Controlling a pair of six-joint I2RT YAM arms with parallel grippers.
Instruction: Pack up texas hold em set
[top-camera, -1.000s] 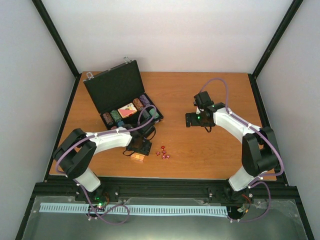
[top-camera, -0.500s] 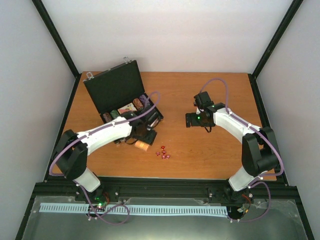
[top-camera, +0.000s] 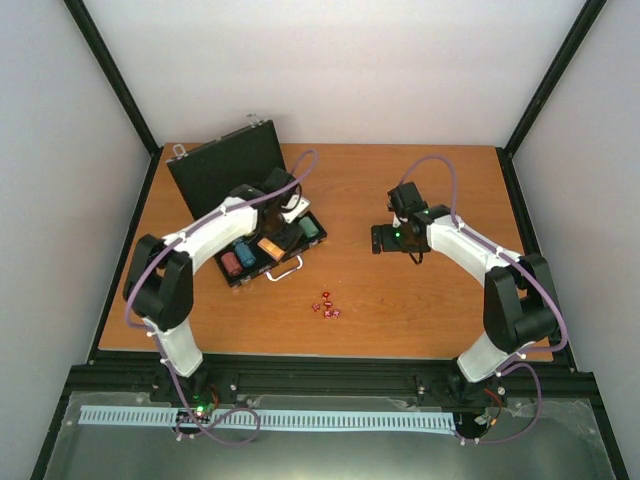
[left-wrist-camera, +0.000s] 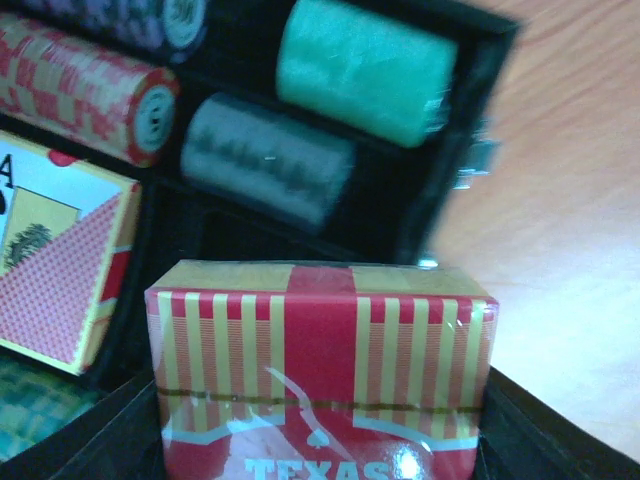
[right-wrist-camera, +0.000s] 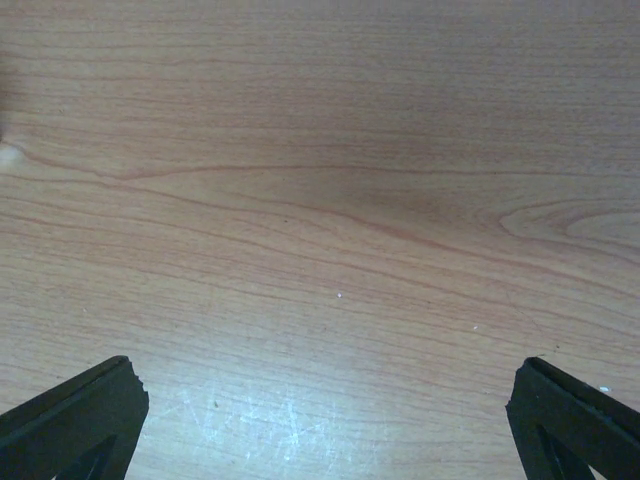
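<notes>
The black briefcase (top-camera: 222, 172) stands open at the back left, lid up, silver handle (top-camera: 286, 270) facing forward. Its tray holds chip stacks: red (left-wrist-camera: 90, 85), grey (left-wrist-camera: 265, 160) and green (left-wrist-camera: 365, 65), plus one card box (left-wrist-camera: 60, 270) lying flat. My left gripper (top-camera: 276, 240) (left-wrist-camera: 320, 445) is shut on a red and yellow striped card box (left-wrist-camera: 320, 340) (top-camera: 268, 247) and holds it over the tray. Several tiny dark-red dice (top-camera: 325, 306) lie on the table in front of the case. My right gripper (top-camera: 385, 239) (right-wrist-camera: 325, 420) is open and empty above bare wood.
The wooden table (top-camera: 420, 300) is ringed by a black frame and white walls. The case's front right corner and a silver latch (left-wrist-camera: 478, 160) show in the left wrist view, with bare table (left-wrist-camera: 570, 200) to its right.
My left arm has lifted the striped card box from the table in front of the case and swung it back over the tray. The right arm has not moved.
</notes>
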